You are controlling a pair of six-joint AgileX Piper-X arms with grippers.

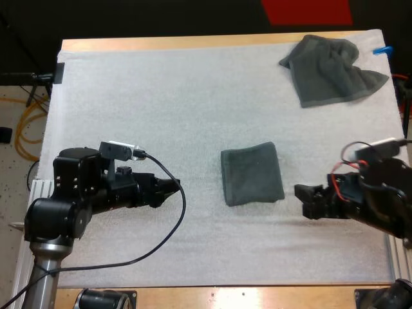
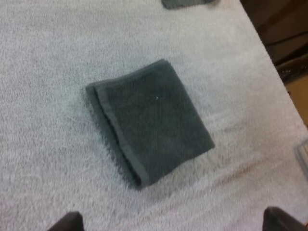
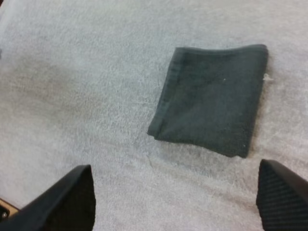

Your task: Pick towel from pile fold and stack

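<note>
The counter [image 1: 193, 44] is seen from high behind both arms [image 1: 71, 193], facing forward and down. Each wrist view is taken close over the mat [image 1: 161, 96], angled down between its own fingers [image 3: 72, 199]. The folded towel [image 1: 252, 174] is shared by all three.

A white mat on a wooden table.
The white mat [image 1: 180, 96] is soft and fuzzy and covers nearly all of the wooden table [image 1: 193, 44]. The wood shows as a thin strip along the far side and the near side. On the speckled floor [image 1: 11, 174] left of the table lie loops of yellow cord [image 1: 20, 135].
</note>
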